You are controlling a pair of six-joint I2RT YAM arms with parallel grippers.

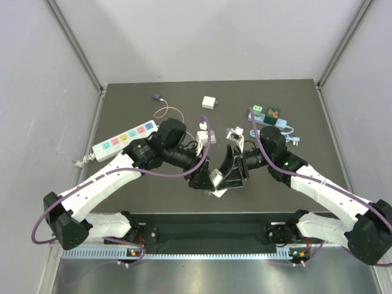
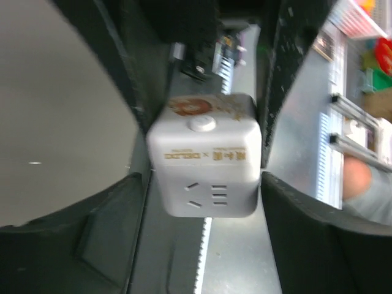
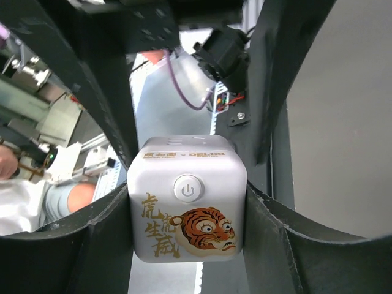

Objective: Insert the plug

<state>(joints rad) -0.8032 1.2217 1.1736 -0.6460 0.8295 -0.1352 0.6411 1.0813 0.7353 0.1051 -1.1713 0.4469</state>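
**Two Claws, One White Cube**

On the far left of the dark table (image 1: pixel 294 98) lies a long white power strip (image 1: pixel 122 139) with colored buttons in a row. Behind it sits a tiny black thing (image 1: pixel 157 96) (too small to say what it is).

Next is the left claw (image 1: pixel 204 179), which reaches to the middle of the table. The white cube (image 1: pixel 217 186) is right there, between the two claws. In the left wrist view the cube (image 2: pixel 208 162) shows a round button and some plug holes. It sits in the gap between the fingers (image 2: pixel 104 245). That picture is blurry, so I cannot tell if this claw is squeezing the cube or just sitting around it.

A small white block (image 1: pixel 210 102) rests at the back, well apart from the cube.

The right claw (image 1: pixel 229 174) meets the cube from the other side. In the right wrist view both fingers (image 3: pixel 79 245) press on the sides of the cube (image 3: pixel 187 208), so this claw is holding it. That face has a power button and a tiger picture.

Farthest right, near the back, are some green things (image 1: pixel 269 114).
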